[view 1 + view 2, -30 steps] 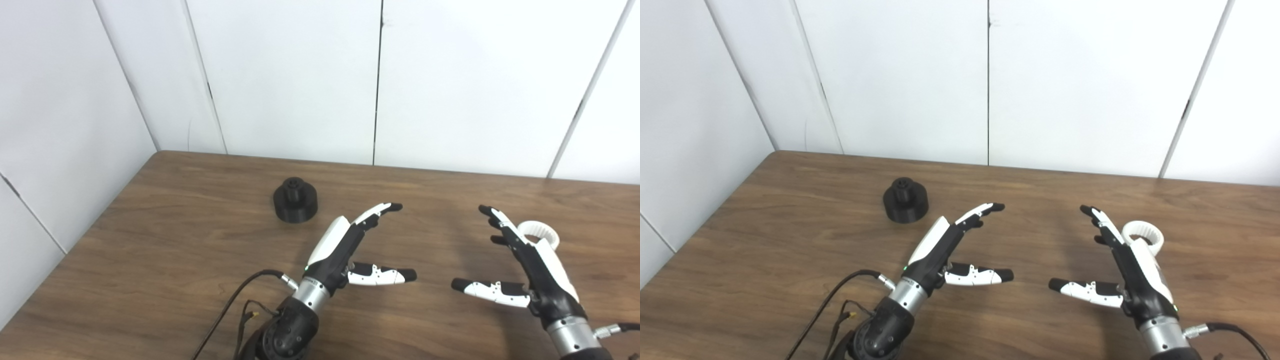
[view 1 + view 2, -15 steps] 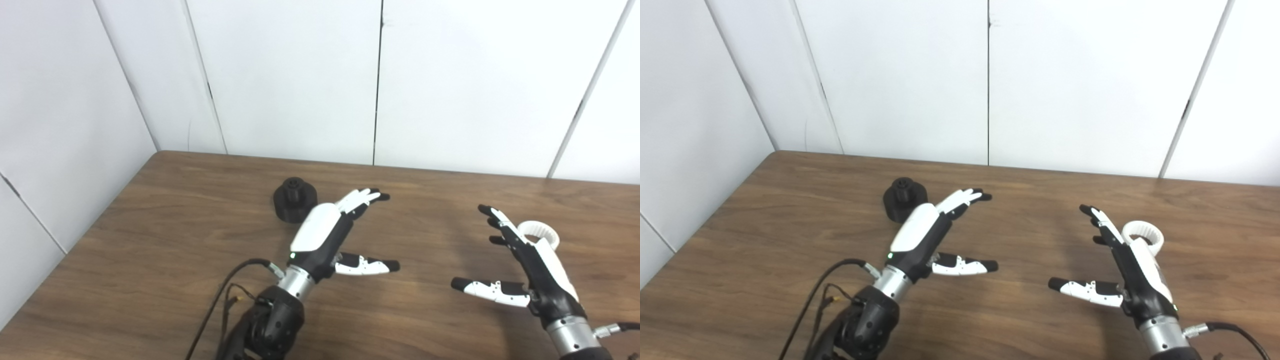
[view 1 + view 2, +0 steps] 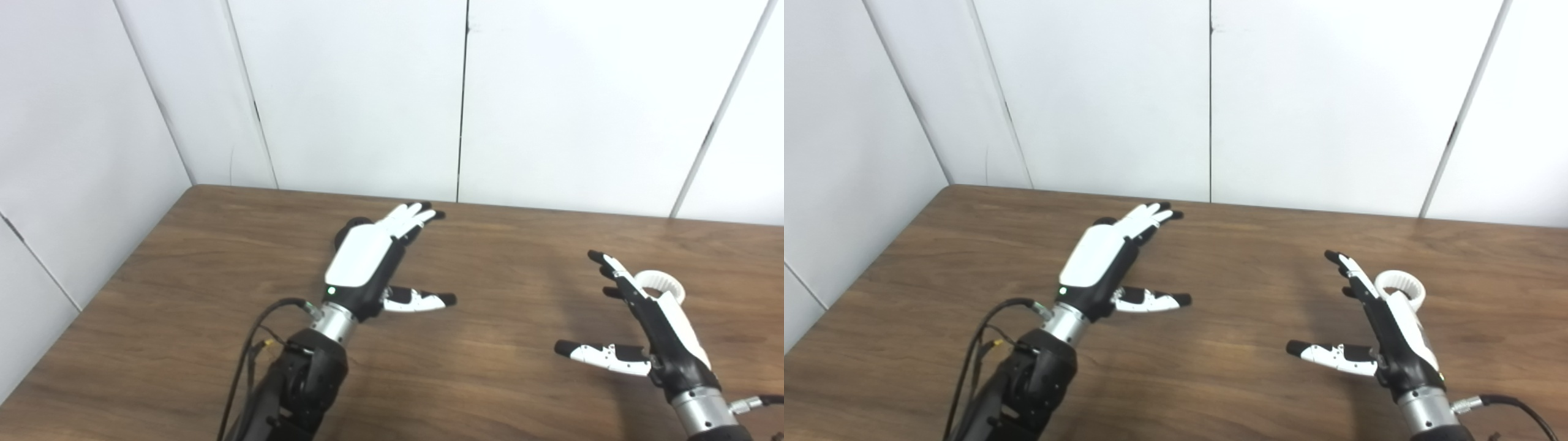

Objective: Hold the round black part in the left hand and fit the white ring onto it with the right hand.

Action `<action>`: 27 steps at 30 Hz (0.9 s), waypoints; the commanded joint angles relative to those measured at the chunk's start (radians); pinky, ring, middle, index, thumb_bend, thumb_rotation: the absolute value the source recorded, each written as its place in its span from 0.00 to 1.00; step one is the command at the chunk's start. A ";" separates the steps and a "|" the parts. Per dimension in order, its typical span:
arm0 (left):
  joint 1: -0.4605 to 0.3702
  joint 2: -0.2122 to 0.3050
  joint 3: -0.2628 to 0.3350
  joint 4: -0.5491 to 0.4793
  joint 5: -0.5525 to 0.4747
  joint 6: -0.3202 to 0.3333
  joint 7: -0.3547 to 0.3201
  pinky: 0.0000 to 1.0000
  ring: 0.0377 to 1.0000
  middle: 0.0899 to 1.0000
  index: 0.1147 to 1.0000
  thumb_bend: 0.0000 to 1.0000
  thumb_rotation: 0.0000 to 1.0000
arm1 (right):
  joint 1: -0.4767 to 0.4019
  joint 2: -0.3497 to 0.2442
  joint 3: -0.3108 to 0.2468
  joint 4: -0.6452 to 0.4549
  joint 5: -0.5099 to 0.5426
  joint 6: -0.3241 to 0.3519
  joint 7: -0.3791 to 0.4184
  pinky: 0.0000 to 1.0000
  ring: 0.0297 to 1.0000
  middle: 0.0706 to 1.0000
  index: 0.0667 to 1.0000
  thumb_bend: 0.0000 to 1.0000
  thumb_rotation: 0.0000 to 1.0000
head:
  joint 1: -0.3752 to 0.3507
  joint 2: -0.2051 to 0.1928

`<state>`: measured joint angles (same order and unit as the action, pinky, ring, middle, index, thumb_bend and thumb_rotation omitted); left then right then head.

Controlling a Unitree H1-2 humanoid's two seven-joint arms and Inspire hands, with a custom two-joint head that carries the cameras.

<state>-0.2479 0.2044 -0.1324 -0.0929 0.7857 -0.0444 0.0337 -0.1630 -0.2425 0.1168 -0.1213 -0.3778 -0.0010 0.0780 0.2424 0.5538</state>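
The round black part (image 3: 345,231) stands on the wooden table (image 3: 502,245) left of centre, and only its left edge shows from behind my left hand (image 3: 373,260). That hand hovers over the part, open, palm down, fingers stretched toward the back wall. The white toothed ring (image 3: 664,286) lies flat on the table at the right. My right hand (image 3: 643,321) stands open just left of and in front of the ring, hiding its near edge, thumb pointing left, holding nothing.
White wall panels (image 3: 367,92) close the table at the back and along the left side. Black cables (image 3: 257,361) hang from my left forearm near the table's front edge.
My left hand has moved forward and to the left, from the table's middle to over the black part, now covering most of it. The right hand and the ring have stayed put.
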 commanded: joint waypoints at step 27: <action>-0.142 0.167 0.089 0.072 0.074 0.105 0.060 0.93 1.00 0.99 0.86 0.86 0.36 | -0.044 -0.009 -0.019 -0.004 0.008 -0.053 -0.018 0.84 0.93 0.96 0.92 0.90 0.34 | 0.013 0.001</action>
<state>-0.3338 0.3314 -0.0568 -0.0214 0.8550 0.0575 0.0685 -0.1636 -0.2470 0.1090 -0.1021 -0.3743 -0.0121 0.0778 0.2547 0.5538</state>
